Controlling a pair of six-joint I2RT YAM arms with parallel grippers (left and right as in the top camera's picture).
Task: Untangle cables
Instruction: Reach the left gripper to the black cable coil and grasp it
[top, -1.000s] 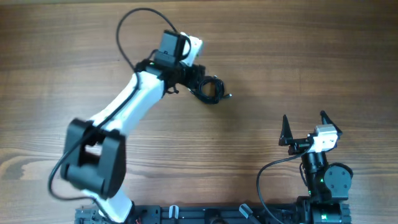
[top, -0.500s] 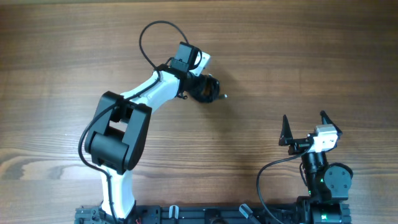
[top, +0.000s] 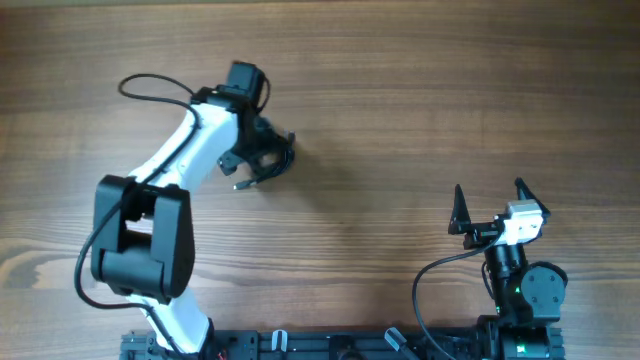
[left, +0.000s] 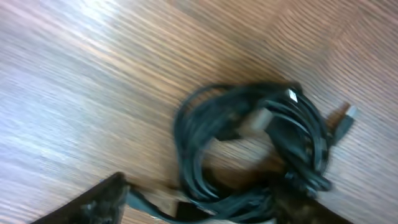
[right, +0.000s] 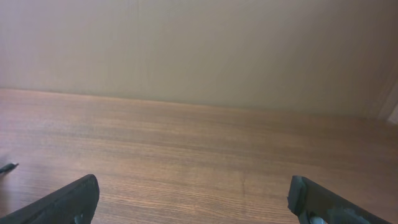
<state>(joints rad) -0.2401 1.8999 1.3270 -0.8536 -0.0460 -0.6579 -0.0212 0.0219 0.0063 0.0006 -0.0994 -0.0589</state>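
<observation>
- Two arms work at a wooden table (top: 400, 100), with one knot of cables (left: 292, 140) on it.
- Cables: thin black cords coiled into a tight bundle, left of the table's centre. A plug (left: 349, 115) sticks out at the edge.
- Left gripper (top: 262, 160): over the bundle, fingers spread, the lowest loops lying between them. The wrist view is blurred.
- Right gripper (top: 489, 195): at the front right by its base, well apart from the cables, jaws wide, holding nothing.

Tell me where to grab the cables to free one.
Probably the silver-tipped plug sticking out of the cables on their right in the left wrist view. It lies clear of the coiled loops, so come down from that outer side.
</observation>
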